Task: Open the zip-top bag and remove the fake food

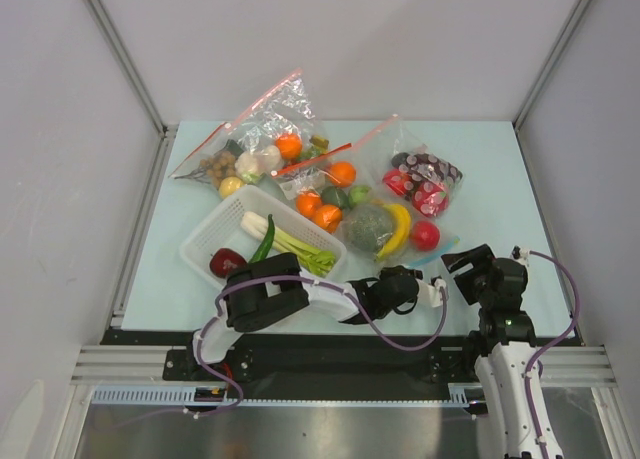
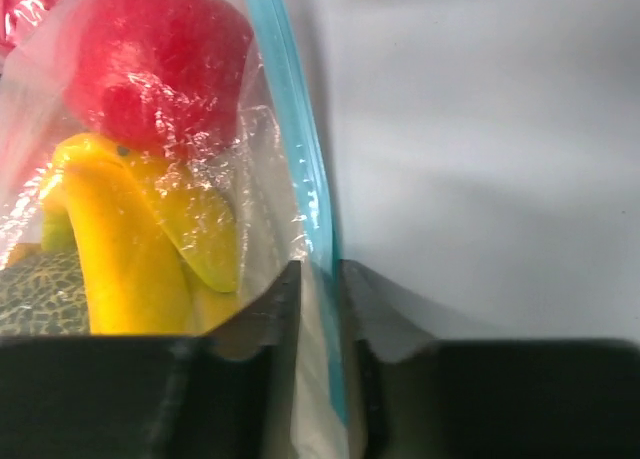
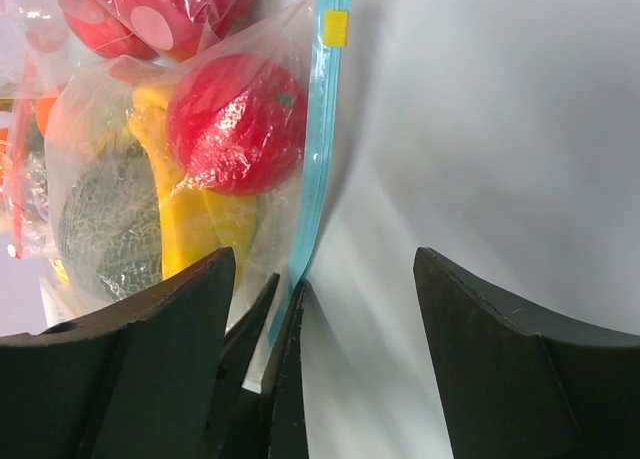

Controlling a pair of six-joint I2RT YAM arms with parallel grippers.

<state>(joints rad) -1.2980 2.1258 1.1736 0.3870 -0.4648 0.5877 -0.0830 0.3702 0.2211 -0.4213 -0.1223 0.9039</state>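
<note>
The zip-top bag [image 1: 395, 241] lies at the table's front centre, its light blue zip strip [image 2: 290, 119] along the near right edge. Inside are a grey-green melon [image 1: 370, 229], a yellow banana [image 1: 400, 229] and a red round fruit [image 1: 425, 236]. My left gripper [image 2: 320, 269] is shut on the bag's edge at the blue strip; it shows in the top view [image 1: 435, 284]. My right gripper [image 3: 322, 259] is open and empty, its jaws wide, just right of the strip [image 3: 318, 139] and beside the left fingers [image 3: 285, 349]. It also shows in the top view [image 1: 466, 267].
A white basket [image 1: 205, 241] with a leek, a green chili and a dark red pepper stands at the front left. Clear bags with red strips [image 1: 265, 129] holding oranges lie behind, and a bag of red-pink fruit [image 1: 425, 179] at the right. Frame walls enclose the table.
</note>
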